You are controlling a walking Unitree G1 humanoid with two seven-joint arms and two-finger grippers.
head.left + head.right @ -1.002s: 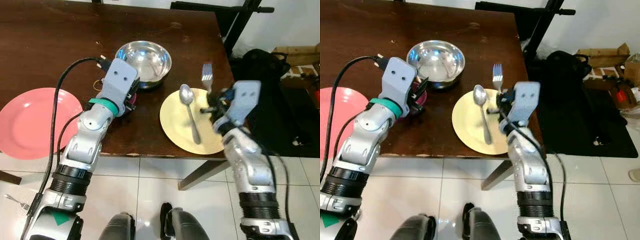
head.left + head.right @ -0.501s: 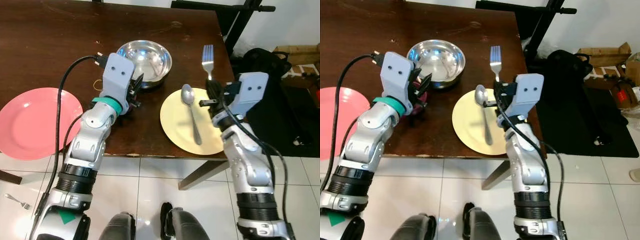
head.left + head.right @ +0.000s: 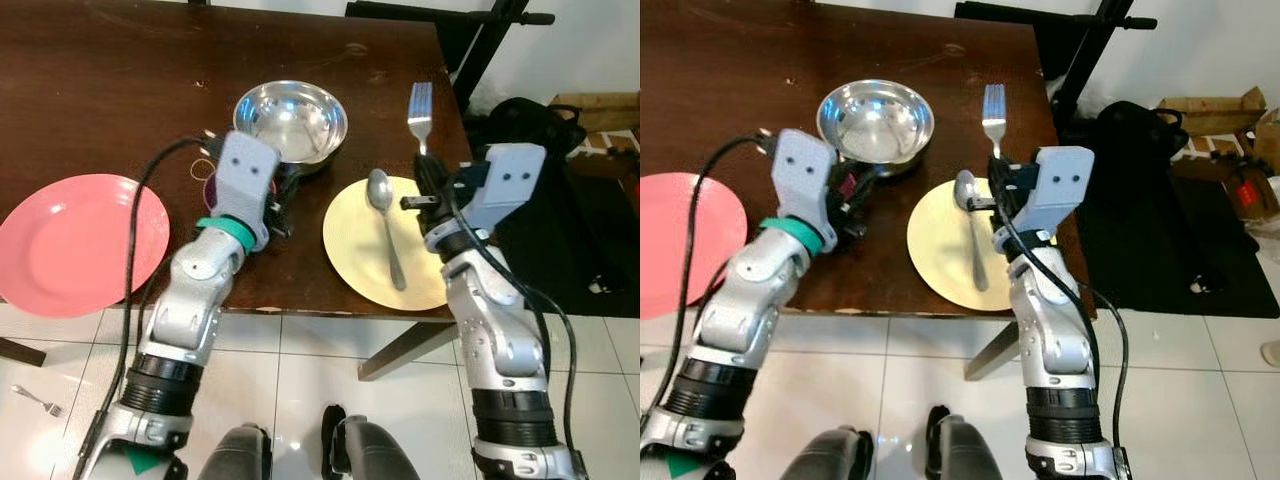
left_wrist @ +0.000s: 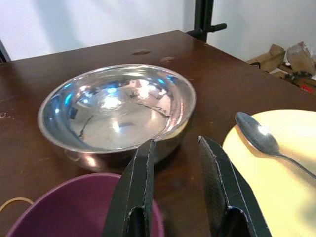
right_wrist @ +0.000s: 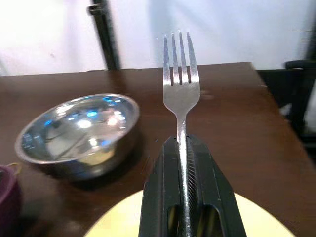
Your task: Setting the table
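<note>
Right hand (image 3: 428, 186) clenched on fork (image 3: 420, 108) handle, tines pointing far, long axis near-to-far, over far right edge of yellow plate (image 3: 360, 250). Spoon (image 3: 384, 222) lies on plate, just left, roughly parallel. Bare desk (image 3: 100, 90) right of plate looks nearest landing spot. Left hand (image 4: 173, 173) released, over purple bowl (image 4: 64, 207), near steel bowl (image 4: 113, 106).

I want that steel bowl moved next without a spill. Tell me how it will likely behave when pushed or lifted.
The steel bowl looks thin-walled and polished, so it is probably light for its size and slippery in the jaws. Its curved sides and seemingly small base suggest it may rock or tip if pushed at the rim. On the smooth wooden table it would likely slide easily rather than stay put.
</note>
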